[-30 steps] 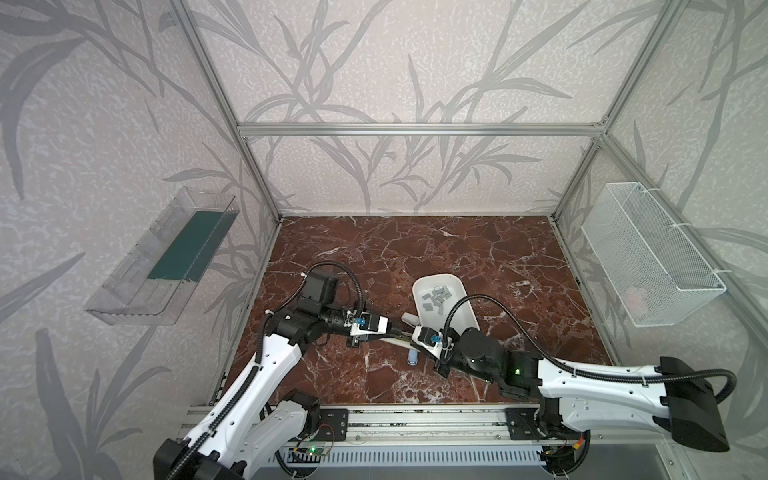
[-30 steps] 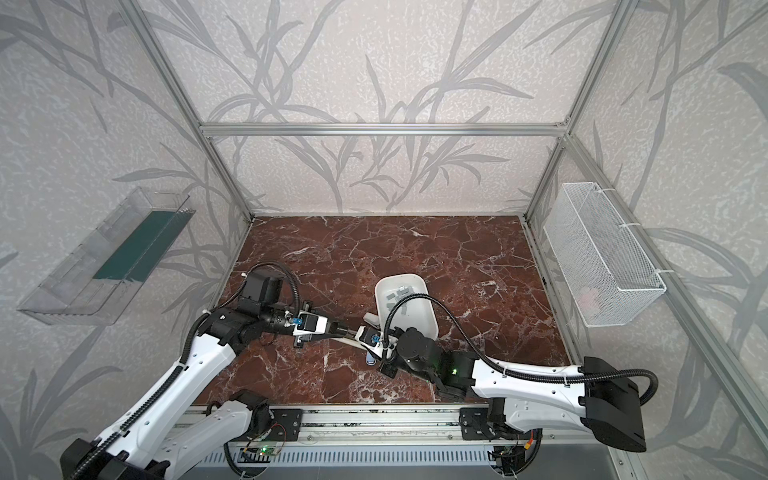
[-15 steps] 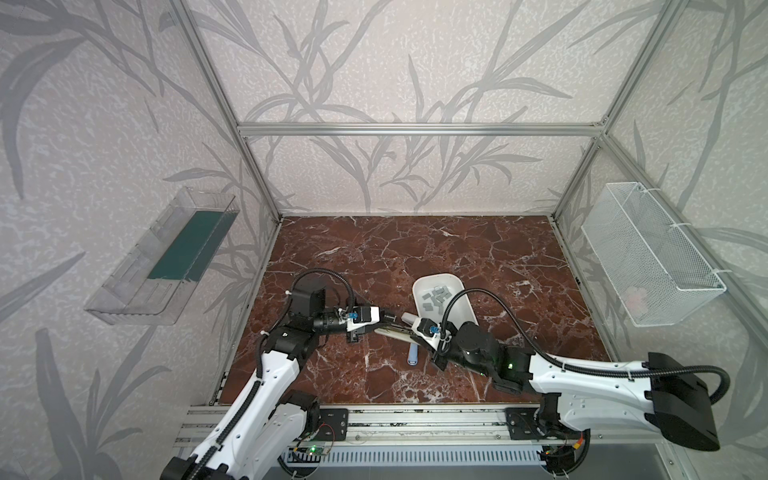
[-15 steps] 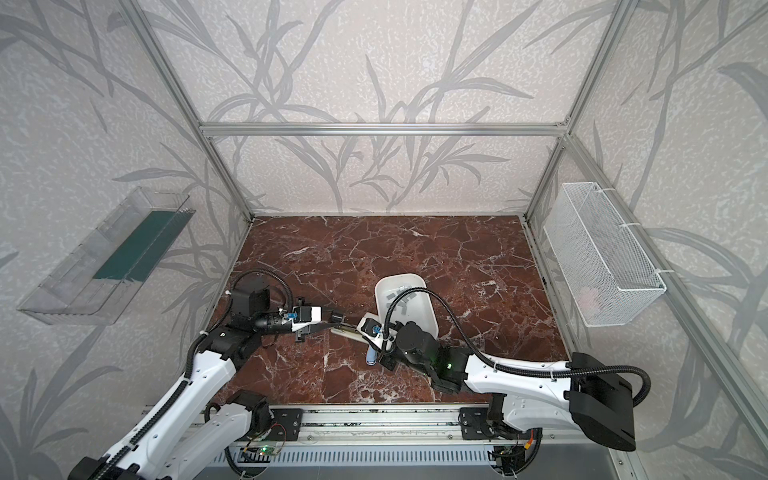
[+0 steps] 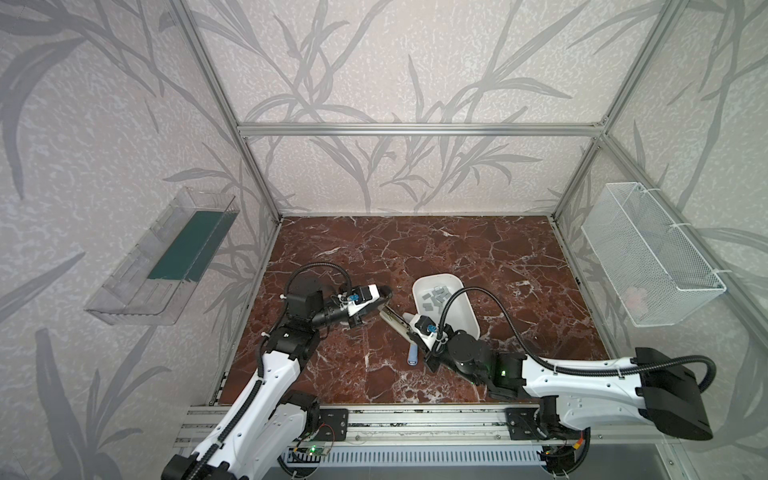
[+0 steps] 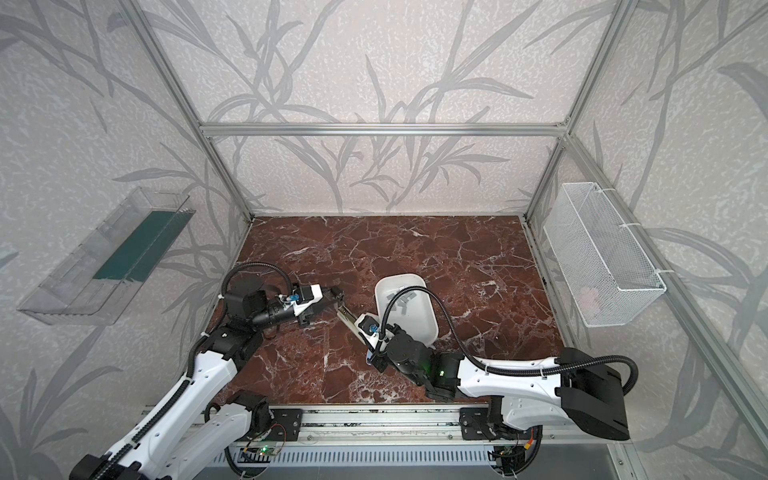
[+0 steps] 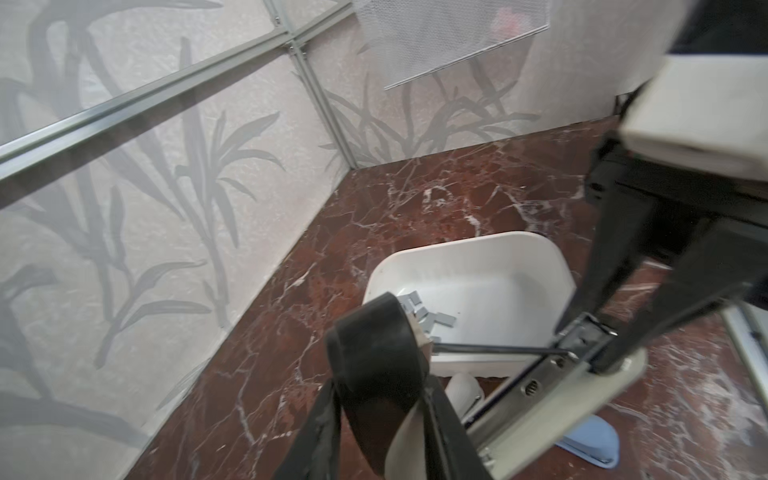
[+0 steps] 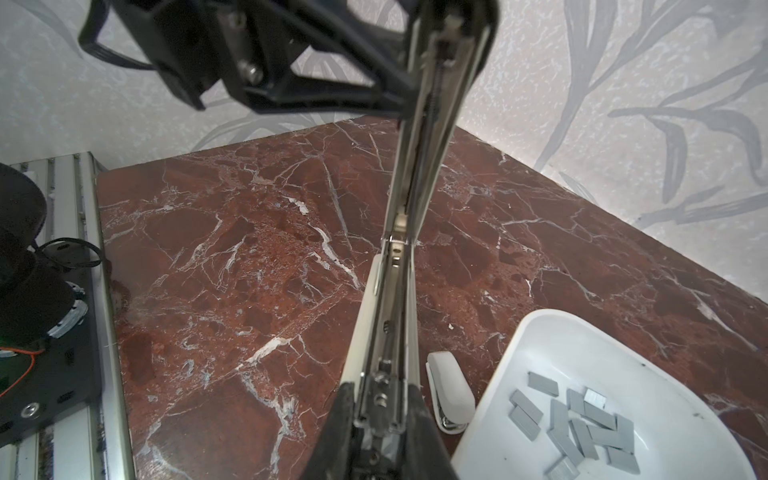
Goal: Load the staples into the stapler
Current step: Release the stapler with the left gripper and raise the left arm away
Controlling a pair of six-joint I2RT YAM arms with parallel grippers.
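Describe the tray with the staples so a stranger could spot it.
On the red marble tabletop, near its middle, lies a white plastic tray with rounded corners. Unlike the white wire basket on the right wall, it holds small grey staple strips.

Two arms of mine: white shells, black joints.
My left arm (image 5: 266, 386) and right arm (image 5: 582, 374) had white link covers and black motor housings. A black ribbed cable (image 5: 467, 288) looped over each forearm. Blue-tipped fittings (image 5: 353, 297) sat on the white wrist blocks, and a green light (image 5: 503, 372) glowed on the right. My pincer fingers (image 8: 345, 415) were matte black, with one bright screw head (image 8: 252, 74) showing.
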